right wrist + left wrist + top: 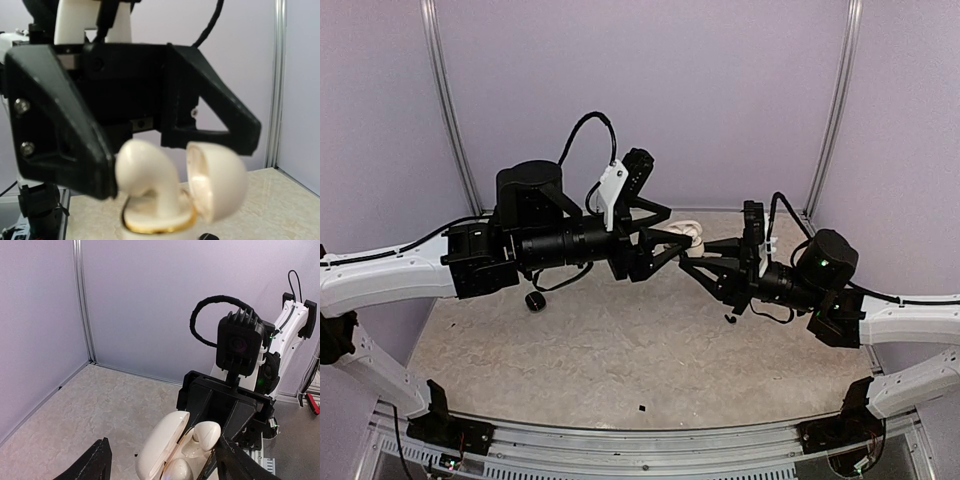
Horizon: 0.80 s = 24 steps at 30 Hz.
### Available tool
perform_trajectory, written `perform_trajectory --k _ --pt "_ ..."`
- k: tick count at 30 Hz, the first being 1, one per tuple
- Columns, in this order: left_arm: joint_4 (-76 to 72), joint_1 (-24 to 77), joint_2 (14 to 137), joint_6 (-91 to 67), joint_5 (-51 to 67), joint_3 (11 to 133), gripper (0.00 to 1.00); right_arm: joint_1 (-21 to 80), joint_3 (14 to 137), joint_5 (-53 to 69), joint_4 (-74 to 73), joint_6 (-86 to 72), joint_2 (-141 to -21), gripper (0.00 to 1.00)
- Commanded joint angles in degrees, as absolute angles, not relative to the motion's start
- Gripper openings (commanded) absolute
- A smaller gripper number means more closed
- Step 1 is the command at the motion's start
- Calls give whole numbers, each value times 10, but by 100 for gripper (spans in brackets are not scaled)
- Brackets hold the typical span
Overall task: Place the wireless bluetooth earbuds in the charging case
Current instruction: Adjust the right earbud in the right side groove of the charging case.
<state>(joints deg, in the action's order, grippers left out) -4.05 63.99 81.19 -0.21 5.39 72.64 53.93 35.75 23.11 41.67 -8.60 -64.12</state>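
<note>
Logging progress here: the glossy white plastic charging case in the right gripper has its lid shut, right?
No, the lid is open. The left wrist view shows the glossy white plastic charging case in the right gripper with its lid hinged back and a small white earbud in its opening.

charging case (160, 447) between left gripper (682, 241) and right gripper (694, 256) | earbud (206, 434) in charging case

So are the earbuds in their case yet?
Nearly, for one. Done: the charging case is open and held up off the table between the right fingers. In hand: a white earbud stands in its slot but sticks up, with the left fingers wide open right by it. To do: pushing it fully in. Whether a second one is in, I can't tell.
</note>
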Motion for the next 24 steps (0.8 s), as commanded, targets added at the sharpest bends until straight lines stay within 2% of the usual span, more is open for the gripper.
perform_trajectory --k 1,10,24 --pt "-34 627 811 -15 30 725 72 545 355 252 441 -81 -623 0" --pt "-40 620 812 -22 31 723 72 545 349 233 449 -83 -617 0" --pt "-97 623 778 -2 111 691 73 545 346 217 442 -80 -619 0"
